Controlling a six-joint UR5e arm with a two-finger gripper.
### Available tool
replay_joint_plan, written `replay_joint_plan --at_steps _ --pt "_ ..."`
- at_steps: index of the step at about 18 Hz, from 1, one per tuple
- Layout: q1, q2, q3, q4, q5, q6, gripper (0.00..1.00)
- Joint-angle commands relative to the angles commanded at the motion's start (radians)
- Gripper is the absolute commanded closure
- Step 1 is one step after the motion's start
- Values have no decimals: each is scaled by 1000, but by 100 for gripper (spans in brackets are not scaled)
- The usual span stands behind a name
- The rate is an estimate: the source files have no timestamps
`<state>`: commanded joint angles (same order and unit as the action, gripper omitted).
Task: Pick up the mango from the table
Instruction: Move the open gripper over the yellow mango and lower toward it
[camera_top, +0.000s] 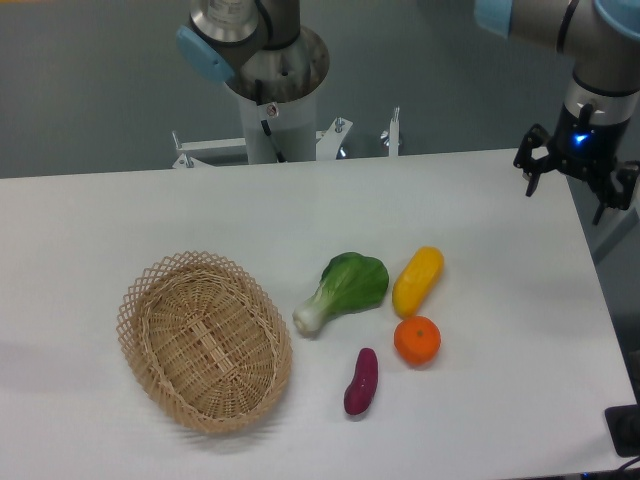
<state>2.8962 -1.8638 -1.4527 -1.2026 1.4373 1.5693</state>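
Note:
The mango (417, 280), glossy yellow and elongated, lies on the white table (480, 400) right of centre, tilted with its upper end toward the far right. My gripper (567, 192) hangs at the far right edge of the table, well above and to the right of the mango, its dark fingers (531, 170) spread apart with nothing between them.
A round orange (417, 340) sits just in front of the mango. A green bok choy (343, 289) lies to its left, a purple sweet potato (361, 381) in front. A woven basket (205, 340) stands at the left. The arm's base column (272, 95) rises at the back.

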Motion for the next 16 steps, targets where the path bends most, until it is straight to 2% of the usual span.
replay_joint_plan --at_steps 7,11,13,16 --pt "3 9 -34 9 -18 -2 0" --pt "0 8 -51 14 -29 -46 0" --pt "-2 8 -70 35 -28 -58 0" --pt "-2 9 -116 116 -31 -121 0"
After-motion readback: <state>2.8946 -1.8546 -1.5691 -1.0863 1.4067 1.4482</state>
